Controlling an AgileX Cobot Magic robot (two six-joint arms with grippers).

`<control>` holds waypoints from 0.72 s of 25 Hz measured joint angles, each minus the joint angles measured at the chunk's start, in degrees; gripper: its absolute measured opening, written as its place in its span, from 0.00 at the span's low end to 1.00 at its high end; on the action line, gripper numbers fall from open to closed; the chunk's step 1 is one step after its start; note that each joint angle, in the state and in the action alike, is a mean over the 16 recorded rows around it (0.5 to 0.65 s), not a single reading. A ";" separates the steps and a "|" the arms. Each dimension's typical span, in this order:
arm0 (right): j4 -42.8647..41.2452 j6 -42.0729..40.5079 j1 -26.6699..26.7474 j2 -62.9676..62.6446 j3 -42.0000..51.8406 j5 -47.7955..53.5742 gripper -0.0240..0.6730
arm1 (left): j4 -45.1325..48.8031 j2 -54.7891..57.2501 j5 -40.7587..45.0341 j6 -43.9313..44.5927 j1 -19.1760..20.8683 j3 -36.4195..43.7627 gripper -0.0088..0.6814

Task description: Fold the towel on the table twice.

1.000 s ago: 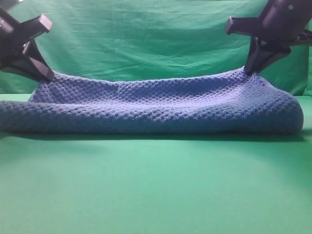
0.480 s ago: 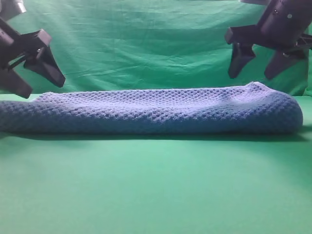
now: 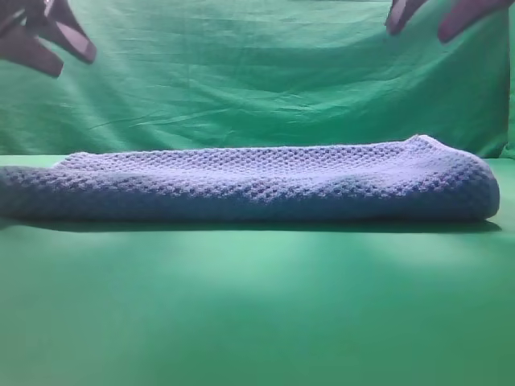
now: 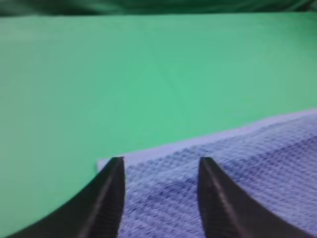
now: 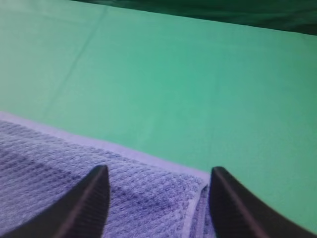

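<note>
Both claws are lifting away from the towel [image 3: 249,181]: a second ago each was pinching a far corner, and now the left claw [image 3: 50,42] and right claw [image 3: 422,18] are hovering near the top edge of the high view, released, jaws apart with nothing between them. Left behind, the towel is lying folded once along the desk [image 3: 257,314], stretching almost from side to side, its rounded fold facing the camera.

Judging from here, the second fold is what could go wrong (the cloth is thick and floppy): a claw catching only the upper layer would be peeling the first fold open, and the corners under each wrist camera are not sitting squarely together, so the edges may be ending up skewed.

Its blue-grey waffle weave is looking bumpy and soft, with a paler flat hem; the green desk covering is looking smooth.
</note>
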 joint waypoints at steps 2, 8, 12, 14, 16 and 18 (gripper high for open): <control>-0.06 0.32 0.00 -3.17 0.00 2.85 0.37 | 1.59 -2.48 1.35 -2.53 0.00 0.00 0.29; -0.96 3.01 0.00 -12.11 0.00 11.48 0.12 | 9.81 -9.91 4.89 -14.64 0.00 0.00 0.06; -3.05 7.04 0.00 -17.30 0.00 16.90 0.04 | 18.39 -15.26 6.49 -26.22 0.00 0.00 0.02; -4.62 9.65 0.00 -19.70 0.00 19.56 0.03 | 23.27 -18.12 7.40 -32.39 0.00 0.00 0.01; -6.47 12.45 0.00 -21.97 0.00 22.25 0.03 | 28.30 -21.10 8.47 -38.57 0.00 0.00 0.01; -8.53 15.32 0.00 -24.20 0.00 24.97 0.03 | 33.30 -24.23 9.75 -44.51 0.00 0.00 0.01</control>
